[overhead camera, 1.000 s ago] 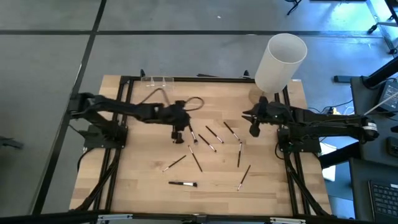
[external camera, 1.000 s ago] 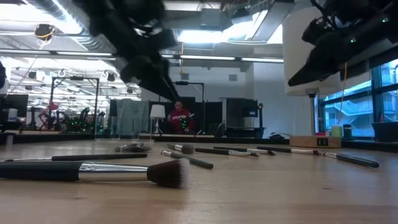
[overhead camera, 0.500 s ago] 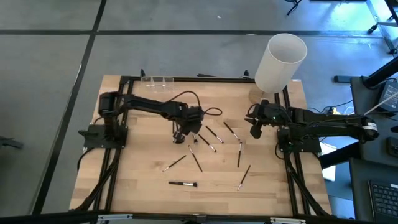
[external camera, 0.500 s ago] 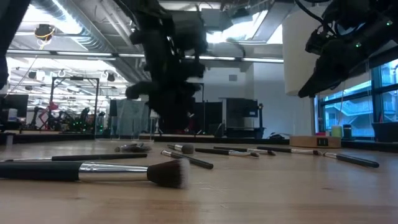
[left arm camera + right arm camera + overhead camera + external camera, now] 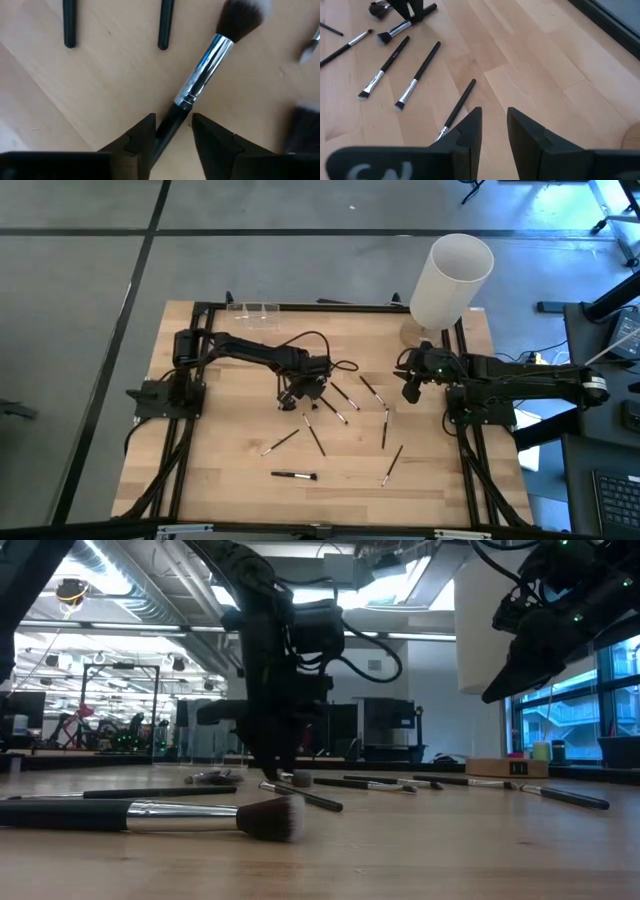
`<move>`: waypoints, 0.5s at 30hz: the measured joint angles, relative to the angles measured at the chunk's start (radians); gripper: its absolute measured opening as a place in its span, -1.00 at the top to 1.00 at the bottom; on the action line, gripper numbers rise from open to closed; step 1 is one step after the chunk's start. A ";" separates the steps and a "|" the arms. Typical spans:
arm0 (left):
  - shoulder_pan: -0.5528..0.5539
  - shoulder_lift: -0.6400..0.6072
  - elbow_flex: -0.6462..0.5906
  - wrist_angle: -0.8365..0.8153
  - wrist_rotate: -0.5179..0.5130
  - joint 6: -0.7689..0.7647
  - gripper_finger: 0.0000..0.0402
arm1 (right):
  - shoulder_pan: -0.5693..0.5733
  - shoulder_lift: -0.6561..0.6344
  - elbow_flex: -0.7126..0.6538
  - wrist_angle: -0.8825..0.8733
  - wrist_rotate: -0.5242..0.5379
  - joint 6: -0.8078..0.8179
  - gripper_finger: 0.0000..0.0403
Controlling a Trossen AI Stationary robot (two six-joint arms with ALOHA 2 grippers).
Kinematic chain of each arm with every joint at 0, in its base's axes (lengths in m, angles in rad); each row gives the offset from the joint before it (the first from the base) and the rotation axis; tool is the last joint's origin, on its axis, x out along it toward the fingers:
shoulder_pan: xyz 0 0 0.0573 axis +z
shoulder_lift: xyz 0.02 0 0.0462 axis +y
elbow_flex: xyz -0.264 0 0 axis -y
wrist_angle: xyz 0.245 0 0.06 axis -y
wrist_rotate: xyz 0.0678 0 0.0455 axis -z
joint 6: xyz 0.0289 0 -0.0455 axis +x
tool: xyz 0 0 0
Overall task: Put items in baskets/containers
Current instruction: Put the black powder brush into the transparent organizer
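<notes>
Left hand [image 5: 172, 131]: fingers straddling the dark handle of a makeup brush [image 5: 207, 56] lying on the counter [image 5: 230, 460], gap showing (not clamped).
Right hand [image 5: 409, 387]: hovering apart, holding nothing.

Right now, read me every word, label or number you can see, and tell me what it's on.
No text can be read for certain.
Right gripper: pale letters on its body, cut off at the picture's edge, unreadable.
Makeup brushes: a faint mark on one handle, too small to read.
</notes>
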 joint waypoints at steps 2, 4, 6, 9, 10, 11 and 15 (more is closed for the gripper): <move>0.000 0.000 -0.001 -0.003 0.001 -0.009 0.53 | 0.000 0.000 0.000 0.000 0.000 0.000 0.54; 0.001 -0.007 -0.004 -0.004 0.004 -0.020 0.66 | 0.000 0.000 0.000 0.001 0.000 0.003 0.54; 0.004 -0.008 -0.004 0.000 0.008 -0.037 0.76 | 0.000 0.000 0.000 0.001 0.000 0.005 0.54; 0.013 -0.015 -0.006 0.018 0.004 -0.066 0.81 | 0.000 0.000 0.000 0.005 0.000 0.009 0.54; 0.017 -0.015 -0.006 0.023 0.000 -0.075 0.81 | 0.000 0.000 0.000 0.005 0.000 0.016 0.54; 0.020 -0.015 -0.006 0.025 -0.004 -0.086 0.80 | 0.000 0.000 0.000 0.005 0.000 0.020 0.54; 0.027 -0.022 -0.006 0.023 -0.018 -0.126 0.72 | 0.000 0.000 0.000 0.005 0.000 0.026 0.54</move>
